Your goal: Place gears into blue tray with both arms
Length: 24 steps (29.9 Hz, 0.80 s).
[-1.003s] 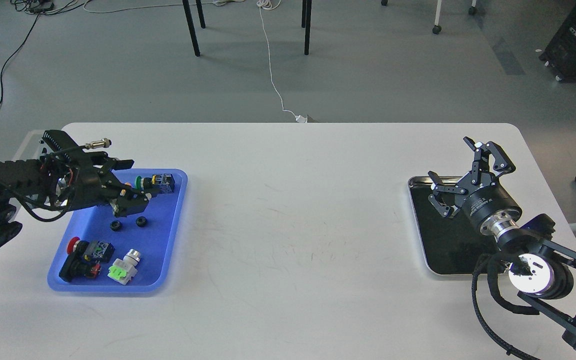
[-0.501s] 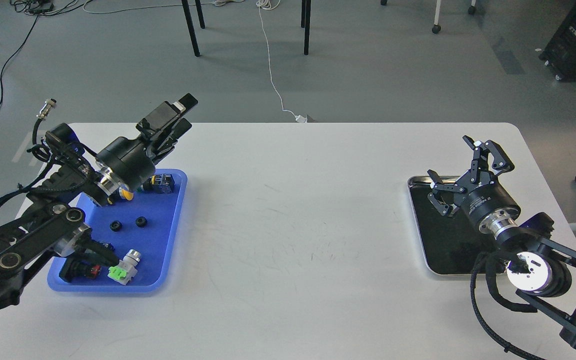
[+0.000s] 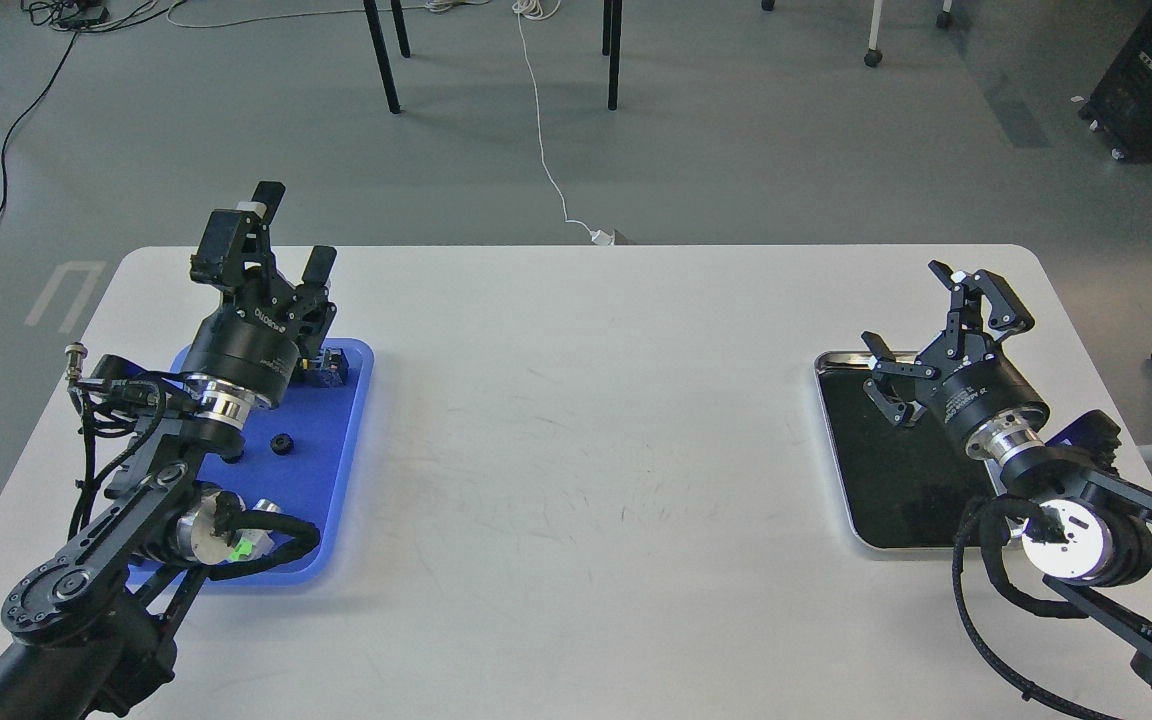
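Since the earlier frame, the left pincer (image 3: 276, 232) has been swung upright above the blue tray's (image 3: 351, 440) far end, fingers spread, nothing held. One gear (image 3: 282, 444) is seen lying in the tray. Over the steel tray (image 3: 841, 500), the right pincer (image 3: 921, 320) is held released.

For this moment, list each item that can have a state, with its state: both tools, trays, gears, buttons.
left tool: open, empty, raised over the blue tray's far end
right tool: open, empty, above the steel tray
blue tray: holds parts, partly hidden by the left arm
gear: lying in the blue tray
green push button: in the blue tray, on its side
steel tray: no parts visible on its black lining
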Each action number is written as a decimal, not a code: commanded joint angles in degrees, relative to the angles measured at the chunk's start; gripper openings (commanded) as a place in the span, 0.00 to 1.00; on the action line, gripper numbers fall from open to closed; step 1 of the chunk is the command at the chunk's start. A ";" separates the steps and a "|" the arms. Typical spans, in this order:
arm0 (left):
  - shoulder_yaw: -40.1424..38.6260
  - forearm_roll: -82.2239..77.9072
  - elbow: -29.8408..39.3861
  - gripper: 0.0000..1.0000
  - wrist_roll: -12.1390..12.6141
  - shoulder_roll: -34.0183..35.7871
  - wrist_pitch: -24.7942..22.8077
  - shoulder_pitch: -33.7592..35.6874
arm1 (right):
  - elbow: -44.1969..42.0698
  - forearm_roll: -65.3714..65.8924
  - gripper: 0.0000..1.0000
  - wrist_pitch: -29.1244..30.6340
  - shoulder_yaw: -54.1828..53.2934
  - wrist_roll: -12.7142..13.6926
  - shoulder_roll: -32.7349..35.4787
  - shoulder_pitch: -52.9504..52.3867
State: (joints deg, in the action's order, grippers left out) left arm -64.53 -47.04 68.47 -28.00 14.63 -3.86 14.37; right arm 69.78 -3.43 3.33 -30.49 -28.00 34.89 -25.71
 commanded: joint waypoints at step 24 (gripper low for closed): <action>-4.55 0.63 0.44 0.98 2.42 -6.63 -8.80 -4.79 | -0.17 4.83 0.99 0.27 -0.27 0.00 -0.87 0.75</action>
State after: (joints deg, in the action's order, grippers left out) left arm -69.13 -46.48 68.93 -25.61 8.27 -12.43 9.59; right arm 69.61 1.41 3.60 -30.71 -28.00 34.13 -24.90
